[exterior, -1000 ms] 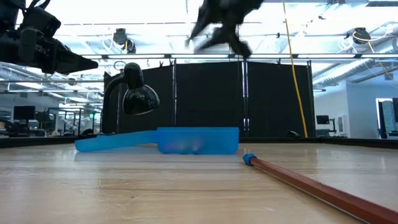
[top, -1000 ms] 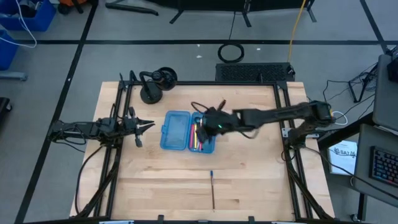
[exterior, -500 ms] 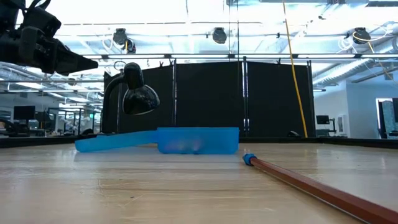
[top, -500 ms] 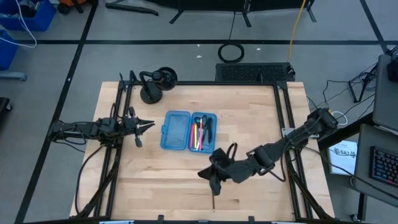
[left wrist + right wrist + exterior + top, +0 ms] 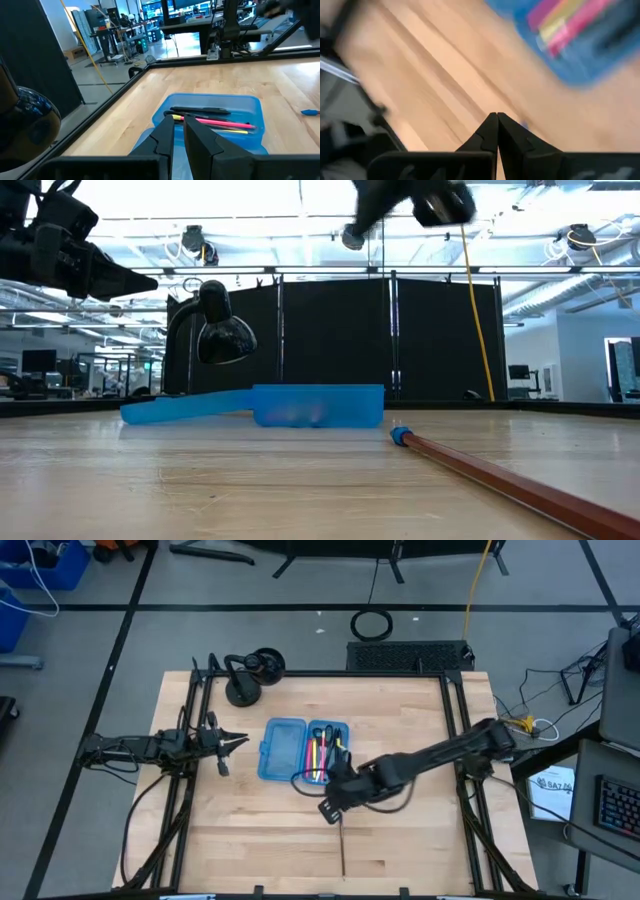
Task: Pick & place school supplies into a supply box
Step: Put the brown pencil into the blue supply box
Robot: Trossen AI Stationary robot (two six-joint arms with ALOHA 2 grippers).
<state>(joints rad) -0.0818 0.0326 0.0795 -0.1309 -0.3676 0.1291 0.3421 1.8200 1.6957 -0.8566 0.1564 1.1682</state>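
Pressing together on nothing, the right arm's fingers (image 5: 496, 131) are held above the tabletop (image 5: 400, 840), just past the near edge of the blue supply box (image 5: 303, 750) and short of the last pencil (image 5: 341, 843), probably to be lined up over it. That pencil is left lying alone near the front edge. Pens (image 5: 320, 754) are already laid in the box's open right half. The left arm's fingers (image 5: 179, 135), nearly closed and empty, are parked at the left edge, aimed at the box.

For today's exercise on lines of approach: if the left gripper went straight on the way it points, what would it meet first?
Probably the supply box: the left gripper points at the half holding the pens. Depth is unclear.
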